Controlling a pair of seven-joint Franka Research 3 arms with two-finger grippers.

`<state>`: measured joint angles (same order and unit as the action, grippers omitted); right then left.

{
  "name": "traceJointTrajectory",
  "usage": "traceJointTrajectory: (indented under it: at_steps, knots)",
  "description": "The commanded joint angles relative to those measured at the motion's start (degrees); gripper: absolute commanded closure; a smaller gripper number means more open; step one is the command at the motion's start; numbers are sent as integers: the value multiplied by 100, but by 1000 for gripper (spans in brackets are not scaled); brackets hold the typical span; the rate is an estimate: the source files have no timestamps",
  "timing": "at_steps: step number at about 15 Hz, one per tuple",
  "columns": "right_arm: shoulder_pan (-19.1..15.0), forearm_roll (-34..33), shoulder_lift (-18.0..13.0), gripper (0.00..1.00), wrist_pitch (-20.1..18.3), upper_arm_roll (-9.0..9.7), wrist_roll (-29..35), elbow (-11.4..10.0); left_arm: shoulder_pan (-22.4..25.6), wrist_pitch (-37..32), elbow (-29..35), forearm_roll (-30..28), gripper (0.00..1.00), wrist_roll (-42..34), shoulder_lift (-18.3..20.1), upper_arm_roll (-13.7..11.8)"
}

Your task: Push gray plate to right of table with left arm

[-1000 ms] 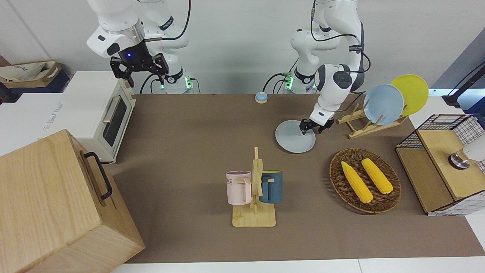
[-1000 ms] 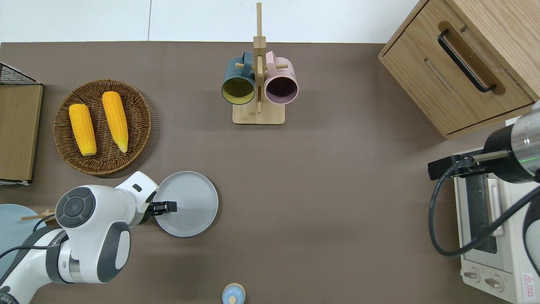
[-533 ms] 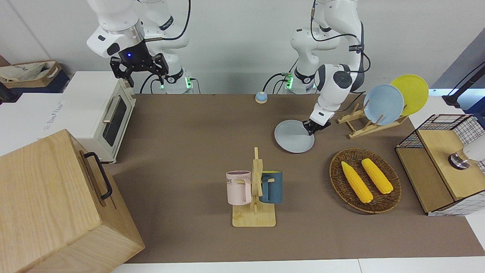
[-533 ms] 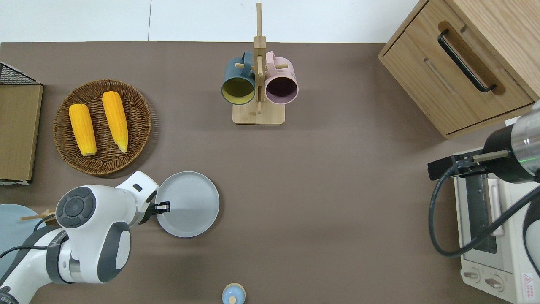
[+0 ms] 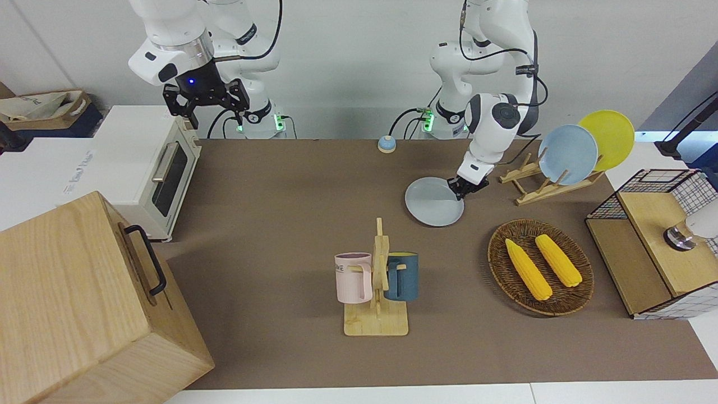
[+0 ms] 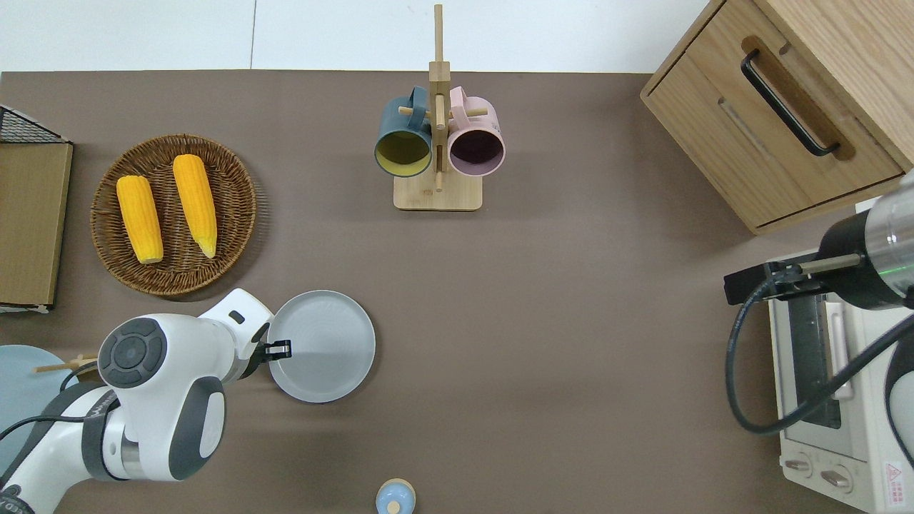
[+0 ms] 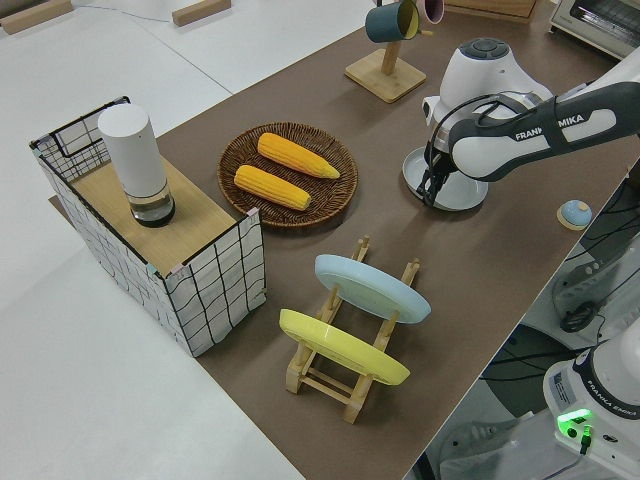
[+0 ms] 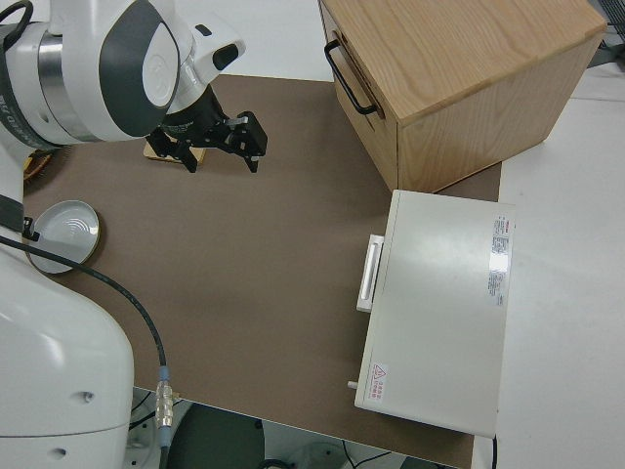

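Note:
The gray plate point(image 5: 433, 203) point(image 6: 325, 348) point(image 7: 462, 194) point(image 8: 64, 232) lies flat on the brown table point(image 5: 280, 224) point(image 6: 571, 321), toward the left arm's end and closer to the robots than the wicker basket. My left gripper point(image 5: 458, 188) point(image 6: 283, 349) point(image 7: 431, 190) is down at table level. Its shut fingertips press against the plate's rim on the side facing the left arm's end. The rim is held between them. The left arm's wrist hides a small part of that rim in the overhead view. My right gripper point(image 5: 206, 108) point(image 8: 221, 147) is parked and open.
A wicker basket point(image 6: 235, 235) holds two corn cobs. A mug rack point(image 6: 437, 193) stands mid-table, farther from the robots. A plate rack point(image 5: 533, 191) carries a sky-blue and a yellow plate. A small bell point(image 6: 395, 497), toaster oven point(image 5: 157, 168), wooden cabinet point(image 6: 778, 121) and wire crate point(image 5: 650, 235) are also here.
My left gripper closed on the plate's rim. The plate slid a little toward the right arm's end. The right arm has not moved.

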<state>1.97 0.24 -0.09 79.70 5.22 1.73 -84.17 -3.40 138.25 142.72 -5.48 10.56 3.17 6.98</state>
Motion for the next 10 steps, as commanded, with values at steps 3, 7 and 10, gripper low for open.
traceJointTrajectory:
  at_steps: [3,7,10]
  knots:
    - [-66,46,-43,17,-69,32,-6,6,-836,202,55,-41,1000,746,-176,-30]
    - [-66,46,-43,17,-69,32,-15,-3,-1276,246,-94,-470,1000,755,-360,-21]
    - [-66,46,-43,17,-69,32,-15,-3,-1583,368,-244,-709,1000,851,-562,-21]
